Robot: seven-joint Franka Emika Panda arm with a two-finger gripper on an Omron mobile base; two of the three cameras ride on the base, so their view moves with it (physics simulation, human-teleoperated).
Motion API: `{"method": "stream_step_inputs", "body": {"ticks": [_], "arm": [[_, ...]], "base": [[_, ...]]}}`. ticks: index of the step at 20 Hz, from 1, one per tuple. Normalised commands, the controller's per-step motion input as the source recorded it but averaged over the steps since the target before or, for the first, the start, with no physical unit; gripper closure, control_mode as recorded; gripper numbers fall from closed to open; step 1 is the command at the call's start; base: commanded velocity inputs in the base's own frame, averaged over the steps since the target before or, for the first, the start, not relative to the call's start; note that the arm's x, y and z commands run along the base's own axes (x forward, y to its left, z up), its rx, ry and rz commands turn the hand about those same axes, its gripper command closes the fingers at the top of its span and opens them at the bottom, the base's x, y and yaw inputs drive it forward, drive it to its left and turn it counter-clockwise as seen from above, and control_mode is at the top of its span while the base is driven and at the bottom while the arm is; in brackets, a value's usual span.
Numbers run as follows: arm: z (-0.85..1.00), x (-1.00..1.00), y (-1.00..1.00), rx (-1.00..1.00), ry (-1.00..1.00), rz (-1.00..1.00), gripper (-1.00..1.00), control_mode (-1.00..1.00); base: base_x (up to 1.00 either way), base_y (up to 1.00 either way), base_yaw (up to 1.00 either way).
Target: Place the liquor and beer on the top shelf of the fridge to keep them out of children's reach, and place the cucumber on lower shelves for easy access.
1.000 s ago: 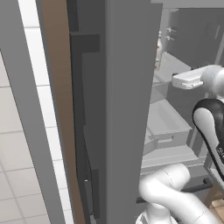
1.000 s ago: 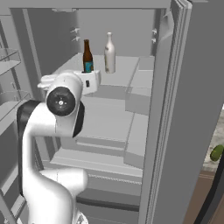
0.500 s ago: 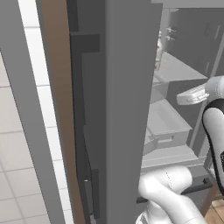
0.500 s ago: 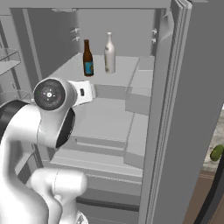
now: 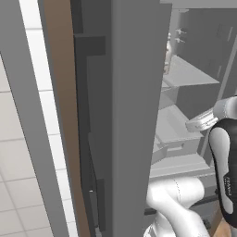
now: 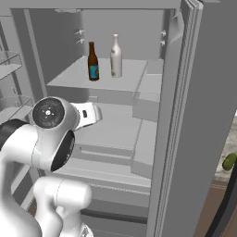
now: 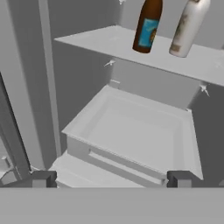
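Right base view: taking the top shelf [image 6: 69,78] of the fridge [image 6: 185,139] as my mark, the beer [image 6: 93,62] stands upright on it, and the liquor [image 6: 116,56] stands upright just to its right, close but apart. My claw [image 7: 111,178] hangs below that shelf with its tips spread wide, pinching nothing, over an open grey drawer [image 7: 135,131]. Far right of the shelf, outside the fridge door, the cucumber [image 6: 229,162] lies low down.
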Motion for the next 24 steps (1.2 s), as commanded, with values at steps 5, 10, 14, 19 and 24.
{"method": "stream_step_inputs", "body": {"ticks": [5,10,14,19,24], "arm": [[-0.10,0.00,0.00,0.00,-0.02,-0.03,-1.00,-1.00],[0.00,0.02,0.10,0.00,-0.01,-0.01,-1.00,-1.00],[0.00,-0.03,0.01,0.00,0.00,-0.06,-1.00,-1.00],[0.00,0.00,0.00,0.00,0.00,0.00,-1.00,1.00],[0.00,0.00,0.00,0.00,0.00,0.00,-1.00,1.00]], "base": [[0.00,0.00,0.00],[0.00,0.00,0.00],[0.00,0.00,0.00],[-0.50,-0.08,-0.08],[-0.89,-0.18,-0.09]]}}
